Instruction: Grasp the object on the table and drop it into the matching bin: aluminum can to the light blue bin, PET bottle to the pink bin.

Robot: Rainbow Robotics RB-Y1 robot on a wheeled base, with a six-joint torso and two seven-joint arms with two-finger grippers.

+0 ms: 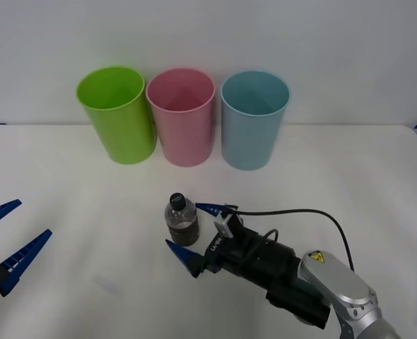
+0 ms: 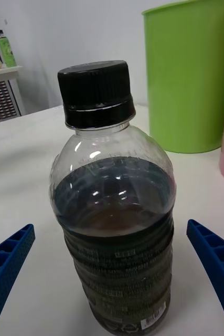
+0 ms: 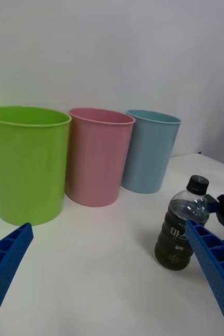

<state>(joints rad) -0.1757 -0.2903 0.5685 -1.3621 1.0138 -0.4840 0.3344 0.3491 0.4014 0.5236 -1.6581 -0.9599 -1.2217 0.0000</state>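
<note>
- The front view shows the whole scene: a wide white flat table (image 1: 67, 212) with three tall round plastic cup-shaped bins in a row at the back, a lime green bin (image 1: 116, 113) on the left, a pink bin (image 1: 182, 115) in the middle and a light blue bin (image 1: 254, 118) on the right.
- A small clear plastic bottle (image 1: 181, 219) with a black screw cap stands upright on the table, in front of the pink bin and well apart from it.
- The right gripper (image 1: 196, 236) reaches in low from the right. Its two blue ribbed fingers are spread wide, one on each side of the bottle, and I see a gap on both sides, so it holds nothing.
- The right wrist view shows the bottle up close: dark brown drink fills the lower half, and a clear wrap with small white print goes round it.
- The left gripper (image 1: 10, 236) waits at the left edge of the table, wide open and holding nothing.
- The left wrist view shows all three bins from the side and the bottle with pale letters on its wrap.
- The print on the wrap is too small to read.
- In the right wrist view the bottle's bottom is cut off, and just an edge of the pink bin shows.
</note>
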